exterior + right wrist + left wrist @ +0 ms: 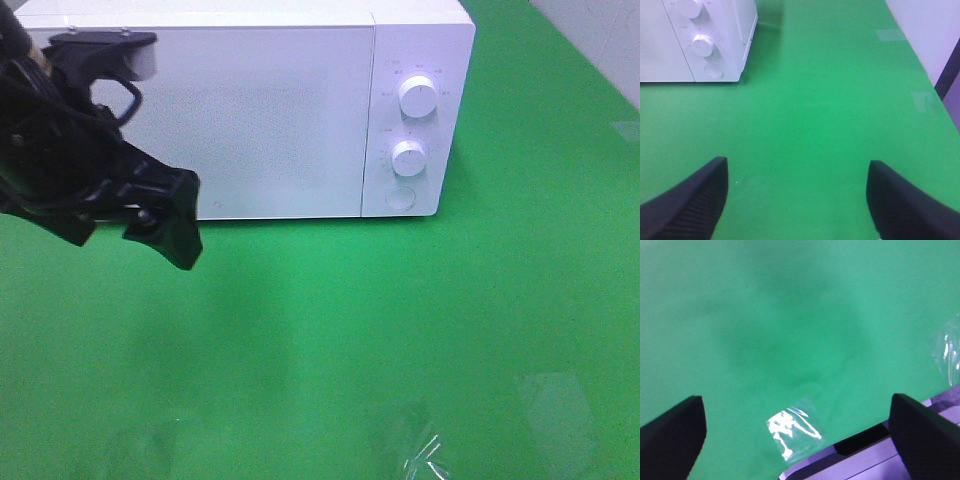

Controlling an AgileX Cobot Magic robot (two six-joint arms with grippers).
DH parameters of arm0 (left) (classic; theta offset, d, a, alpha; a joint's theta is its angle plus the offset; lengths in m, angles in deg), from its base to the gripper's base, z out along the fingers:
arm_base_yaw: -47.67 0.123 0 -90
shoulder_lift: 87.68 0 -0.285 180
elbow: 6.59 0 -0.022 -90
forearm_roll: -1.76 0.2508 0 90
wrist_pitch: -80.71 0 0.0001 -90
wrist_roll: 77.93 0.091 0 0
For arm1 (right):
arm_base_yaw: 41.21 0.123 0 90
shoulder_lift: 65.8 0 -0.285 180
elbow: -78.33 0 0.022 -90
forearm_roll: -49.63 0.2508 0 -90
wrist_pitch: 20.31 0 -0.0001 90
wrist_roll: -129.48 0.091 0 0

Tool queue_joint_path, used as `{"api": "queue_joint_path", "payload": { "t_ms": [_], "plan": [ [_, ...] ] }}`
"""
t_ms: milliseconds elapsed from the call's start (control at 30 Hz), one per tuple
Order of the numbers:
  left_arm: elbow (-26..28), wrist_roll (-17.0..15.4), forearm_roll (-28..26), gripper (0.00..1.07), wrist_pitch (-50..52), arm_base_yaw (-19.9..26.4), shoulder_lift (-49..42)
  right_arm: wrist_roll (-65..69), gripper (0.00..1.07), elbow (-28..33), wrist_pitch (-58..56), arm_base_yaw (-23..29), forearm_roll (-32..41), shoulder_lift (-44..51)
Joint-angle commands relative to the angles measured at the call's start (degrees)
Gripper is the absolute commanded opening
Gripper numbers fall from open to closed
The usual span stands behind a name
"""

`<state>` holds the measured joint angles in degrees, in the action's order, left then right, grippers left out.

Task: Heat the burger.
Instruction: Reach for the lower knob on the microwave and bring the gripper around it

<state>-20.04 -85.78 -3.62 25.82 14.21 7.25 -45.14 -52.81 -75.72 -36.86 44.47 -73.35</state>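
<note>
The burger is out of view in all three views. My left gripper (165, 150) hangs in front of the left part of the white microwave (250, 110), whose door is shut. Its black fingers (672, 432) stand wide apart over bare green cloth, so it is open with nothing between them. In the right wrist view my right gripper (797, 200) is open too and holds nothing; it sits over the green cloth to the right of the microwave (695, 40). The right arm does not show in the exterior high view.
The microwave carries two round knobs (418, 96) and a round button (401, 195) on its right panel. The green table (400, 330) has shiny clear tape patches (790, 427) near its front edge (855, 452). A pale wall (925, 30) borders the right side.
</note>
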Motion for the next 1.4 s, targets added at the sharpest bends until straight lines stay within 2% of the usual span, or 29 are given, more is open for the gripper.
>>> {"api": "queue_joint_path", "payload": {
  "t_ms": [33,67,133,233,300,333,367,467,533,633,667,700,767,800,833,933,1000,1100,1167,1267,1333,1400],
  "plan": [
    [-0.2,0.4,0.1,0.91,-3.1,6.5,-3.3,-0.3,0.74,0.0,0.5,-0.3,0.1,1.5],
    [-0.2,0.4,0.1,0.91,-3.1,6.5,-3.3,-0.3,0.74,0.0,0.5,-0.3,0.1,1.5],
    [-0.2,2.3,0.1,0.91,-5.7,13.6,-5.2,-0.3,0.74,0.0,0.5,-0.3,0.1,1.5],
    [-0.2,2.8,0.1,0.91,-6.2,15.2,-5.6,-0.3,0.74,0.0,0.5,-0.3,0.1,1.5],
    [-0.6,5.1,0.0,0.91,-8.7,22.0,-7.7,-0.3,0.74,0.0,0.5,-0.3,0.1,1.5],
    [-0.6,5.1,0.0,0.91,-8.7,22.0,-7.7,-0.3,0.74,0.0,0.5,-0.3,0.1,1.5],
    [-2.1,5.5,-0.1,0.91,-8.8,24.4,-9.3,-0.3,0.74,0.0,0.5,-0.3,0.1,1.5],
    [-3.0,5.7,-0.2,0.91,-8.6,25.2,-10.1,-0.3,0.74,0.0,0.5,-0.3,0.1,1.5],
    [-8.5,6.6,-1.3,0.91,-7.3,27.8,-14.7,-0.3,0.74,0.0,0.5,-0.3,0.1,1.5],
    [-10.2,6.6,-1.5,0.91,-6.8,28.2,-16.2,-0.3,0.74,0.0,0.5,-0.3,0.1,1.5],
    [-13.5,6.6,-1.7,0.91,-5.8,28.6,-18.9,-0.3,0.74,0.0,0.5,-0.3,0.1,1.5],
    [-13.5,6.6,-1.7,0.91,-5.8,28.6,-18.9,-0.3,0.74,0.0,0.5,-0.3,0.1,1.5],
    [-18.4,6.6,-1.6,0.91,-4.6,28.6,-25.2,-0.3,0.73,0.0,0.5,-0.3,0.1,1.5],
    [-18.4,6.6,-1.6,0.91,-4.6,28.6,-25.2,-0.3,0.73,0.0,0.5,-0.3,0.1,1.5],
    [-20.7,6.6,-1.5,0.91,-4.2,28.6,-28.6,-0.3,0.73,0.0,0.5,-0.3,0.1,1.5],
    [-21.8,6.6,-1.5,0.91,-4.1,28.6,-30.1,-0.3,0.73,0.0,0.5,-0.3,0.1,1.5],
    [-25.9,6.6,-1.7,0.91,-3.7,28.6,-37.5,-0.3,0.73,0.0,0.5,-0.3,0.1,1.5],
    [-26.6,6.7,-1.6,0.91,-3.6,28.6,-39.5,-0.3,0.73,0.0,0.5,-0.3,0.1,1.5],
    [-30.5,6.7,-1.0,0.91,-3.2,28.6,-46.9,-0.3,0.73,0.0,0.5,-0.3,0.1,1.5],
    [-31.4,6.7,-0.9,0.91,-2.8,28.6,-49.3,-0.3,0.73,0.0,0.5,-0.3,0.1,1.5],
    [-32.5,6.7,-0.9,0.91,-2.2,28.5,-56.1,-0.3,0.73,0.0,0.5,-0.3,0.1,1.5],
    [-32.5,6.7,-0.8,0.91,-2.6,28.5,-59.0,-0.3,0.73,0.0,0.5,-0.3,0.1,1.5]
  ]
}}
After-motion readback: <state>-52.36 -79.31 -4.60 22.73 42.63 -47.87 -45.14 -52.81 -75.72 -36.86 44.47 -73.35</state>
